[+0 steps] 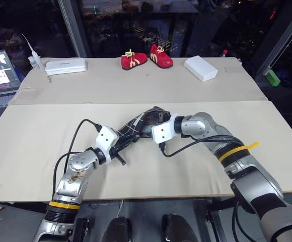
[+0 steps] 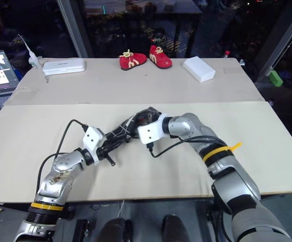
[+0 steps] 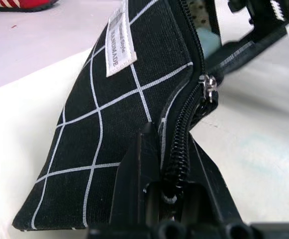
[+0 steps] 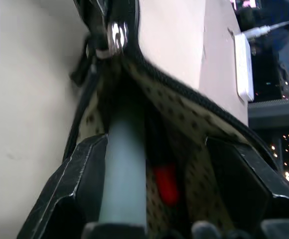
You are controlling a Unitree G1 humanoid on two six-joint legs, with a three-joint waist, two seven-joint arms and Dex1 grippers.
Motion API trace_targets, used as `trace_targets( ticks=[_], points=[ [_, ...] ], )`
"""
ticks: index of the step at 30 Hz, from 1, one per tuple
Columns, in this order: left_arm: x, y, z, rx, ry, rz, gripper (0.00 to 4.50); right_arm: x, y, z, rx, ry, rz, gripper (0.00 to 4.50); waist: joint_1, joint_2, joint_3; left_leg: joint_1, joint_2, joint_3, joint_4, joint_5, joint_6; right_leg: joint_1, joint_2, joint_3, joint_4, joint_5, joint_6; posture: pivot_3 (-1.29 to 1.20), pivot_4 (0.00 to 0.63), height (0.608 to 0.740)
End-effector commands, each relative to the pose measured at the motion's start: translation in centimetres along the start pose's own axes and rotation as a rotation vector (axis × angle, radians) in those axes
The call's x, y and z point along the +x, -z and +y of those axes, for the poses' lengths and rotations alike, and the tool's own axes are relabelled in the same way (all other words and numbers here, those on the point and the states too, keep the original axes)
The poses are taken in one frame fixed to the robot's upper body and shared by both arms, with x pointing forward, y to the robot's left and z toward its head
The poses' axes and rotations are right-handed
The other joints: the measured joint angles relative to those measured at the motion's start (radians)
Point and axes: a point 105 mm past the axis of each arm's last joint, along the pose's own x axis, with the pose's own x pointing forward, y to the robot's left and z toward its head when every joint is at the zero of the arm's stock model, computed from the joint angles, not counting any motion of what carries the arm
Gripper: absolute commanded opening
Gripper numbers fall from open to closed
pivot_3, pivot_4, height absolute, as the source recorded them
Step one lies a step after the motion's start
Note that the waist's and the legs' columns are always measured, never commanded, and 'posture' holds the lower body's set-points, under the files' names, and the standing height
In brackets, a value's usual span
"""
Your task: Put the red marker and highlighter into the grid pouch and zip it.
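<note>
The grid pouch (image 1: 137, 126), black with white lines and a white label (image 3: 117, 45), is held off the table between both arms. My left gripper (image 3: 170, 142) is shut on its zipper edge at the closed end. The zipper slider (image 3: 210, 89) sits partway along, and the mouth beyond it gapes. My right gripper (image 4: 154, 149) is at that mouth, open, with a finger (image 4: 79, 184) on each side of the opening. Inside the dotted lining lie the pale mint highlighter (image 4: 122, 169) and the red marker (image 4: 165, 184), side by side.
At the table's far edge lie a pair of red shoes (image 1: 146, 59), a white box (image 1: 200, 68) and a flat white case (image 1: 65, 65). A laptop (image 1: 0, 73) stands at the far left. A green block (image 1: 273, 76) lies off the table to the right.
</note>
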Motion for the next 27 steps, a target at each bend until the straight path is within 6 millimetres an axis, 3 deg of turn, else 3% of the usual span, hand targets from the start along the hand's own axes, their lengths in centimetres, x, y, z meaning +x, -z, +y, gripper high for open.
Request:
trace_targets(
  ticks=[1, 3, 6, 9, 11, 13, 19, 24, 27],
  points=[
    [0.2, -2.0, 0.6, -0.023, -0.023, -0.075, 0.0, -2.1, 0.0, -2.4, 0.051, 0.089, -0.045, 3.54, 0.0, 0.0, 0.0, 0.0, 0.0, 0.0, 0.0, 0.0, 0.0, 0.0, 0.0, 0.0, 0.0, 0.0, 0.0, 0.0, 0.15, 0.74],
    [0.2, -2.1, 0.9, -0.032, -0.036, -0.076, 0.0, -3.2, -0.1, -2.6, 0.122, 0.082, -0.083, 3.54, 0.0, 0.0, 0.0, 0.0, 0.0, 0.0, 0.0, 0.0, 0.0, 0.0, 0.0, 0.0, 0.0, 0.0, 0.0, 0.0, 0.15, 0.74],
    [0.3, -2.1, 1.2, -0.029, -0.053, -0.068, 0.0, -6.0, 0.2, -2.7, 0.388, 0.032, -0.129, 3.54, 0.002, 0.0, 0.0, 0.001, 0.001, -0.001, 0.0, 0.0, 0.0, 0.002, 0.0, 0.0, 0.0, 0.0, 0.0, 0.0, 0.15, 0.74],
    [0.2, -2.0, 1.3, -0.027, -0.066, -0.061, 0.0, -8.0, -0.1, -4.3, 0.618, 0.093, -0.199, 3.54, 0.002, 0.0, 0.0, 0.001, 0.001, -0.002, 0.0, 0.0, 0.0, 0.002, -0.001, 0.0, 0.0, 0.0, 0.0, 0.0, 0.15, 0.74],
    [0.2, -1.9, 1.2, -0.03, -0.07, -0.058, 0.0, -10.1, -2.3, -3.4, 0.893, -0.016, -0.359, 3.54, 0.0, 0.0, 0.0, 0.001, 0.001, -0.002, 0.0, 0.0, 0.0, 0.001, -0.001, 0.0, 0.0, 0.0, 0.0, 0.0, 0.15, 0.74],
    [0.1, -1.8, 1.2, -0.034, -0.076, -0.056, 0.0, -10.8, -4.1, -1.4, 1.018, -0.126, -0.424, 3.54, 0.006, 0.0, 0.0, 0.001, 0.002, -0.004, 0.0, 0.0, 0.0, 0.002, 0.0, -0.001, 0.0, 0.0, 0.0, 0.0, 0.15, 0.74],
    [0.2, -1.7, 1.1, -0.055, -0.09, -0.059, 0.0, -5.6, -2.6, 4.7, 1.241, -0.099, -0.139, 3.54, -0.001, 0.0, 0.0, 0.002, 0.001, -0.003, 0.0, 0.0, 0.001, 0.002, -0.001, 0.0, 0.001, 0.0, -0.001, 0.0, 0.15, 0.74],
    [0.4, -1.7, 0.9, -0.06, -0.084, -0.057, 0.0, -2.5, -1.5, 5.6, 1.3, -0.01, 0.003, 3.54, 0.001, 0.0, 0.0, 0.001, -0.001, -0.003, 0.0, 0.0, 0.0, 0.001, 0.001, 0.0, 0.002, 0.0, -0.001, 0.0, 0.15, 0.74],
    [0.5, -1.6, 0.9, -0.062, -0.08, -0.056, 0.0, -1.1, -1.8, 4.9, 1.306, 0.018, -0.001, 3.54, 0.002, 0.0, 0.0, 0.0, -0.001, -0.003, 0.0, 0.0, 0.0, 0.0, 0.001, -0.001, 0.0, 0.0, 0.0, 0.0, 0.15, 0.74]
  ],
)
